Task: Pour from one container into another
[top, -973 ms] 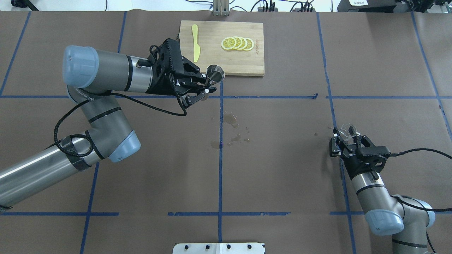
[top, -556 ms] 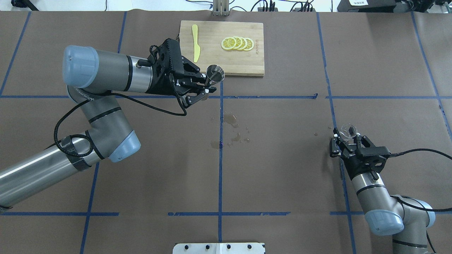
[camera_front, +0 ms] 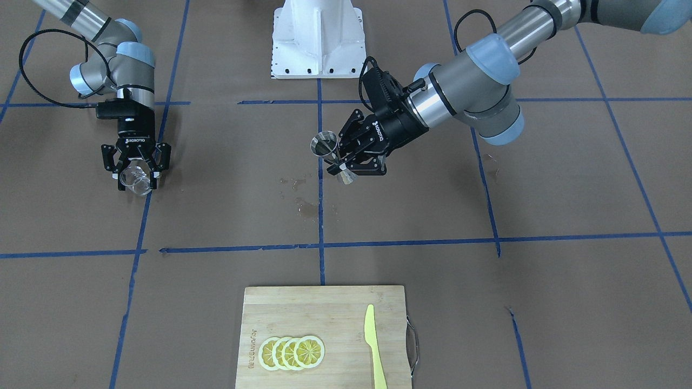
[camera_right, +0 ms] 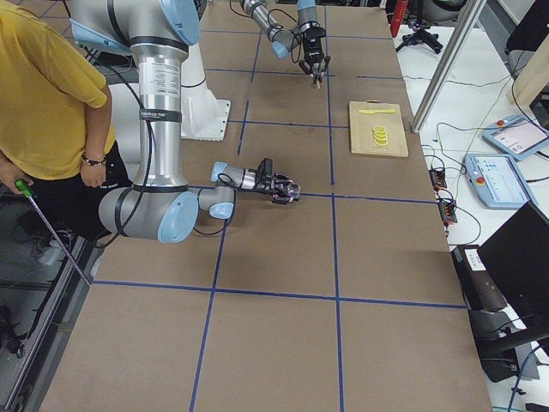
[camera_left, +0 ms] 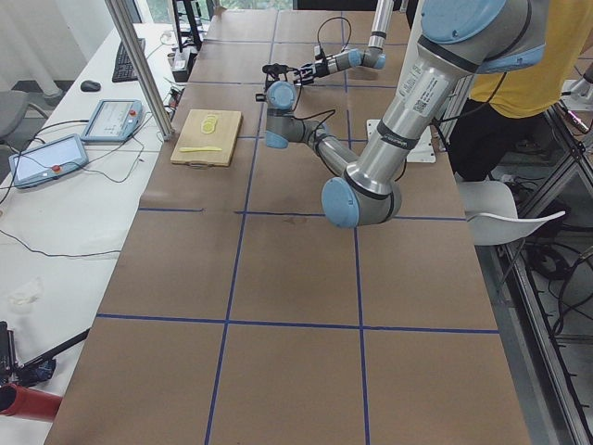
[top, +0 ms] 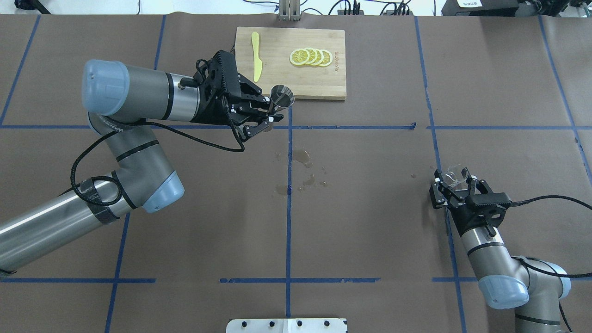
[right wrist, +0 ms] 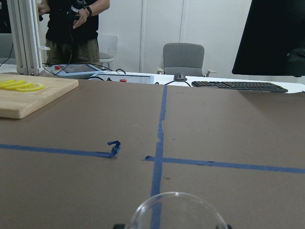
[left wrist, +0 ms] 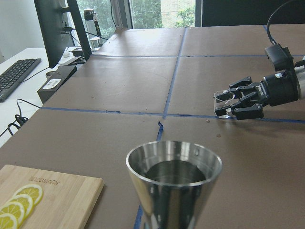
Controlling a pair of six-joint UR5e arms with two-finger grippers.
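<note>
left end effector (top: 271, 118) grips jigger (top: 281, 96); right end effector (top: 455, 179) releases cup (camera_front: 135, 181)

The worktop (top: 370, 231) is covered in brown paper and split into large squares by blue tape lines (top: 289, 231), with a small torn curl of tape on the far cross line, right of centre. At the far edge near the middle lies a bamboo cutting board (top: 319, 81), carrying a row of overlapping lemon slices (top: 311, 57) and, to their left, a yellow plastic knife (top: 256, 55). Several dark wet patches (top: 303, 157) stain the paper around the centre line, and a white mounting plate (top: 286, 325) sits at the near edge.
</note>
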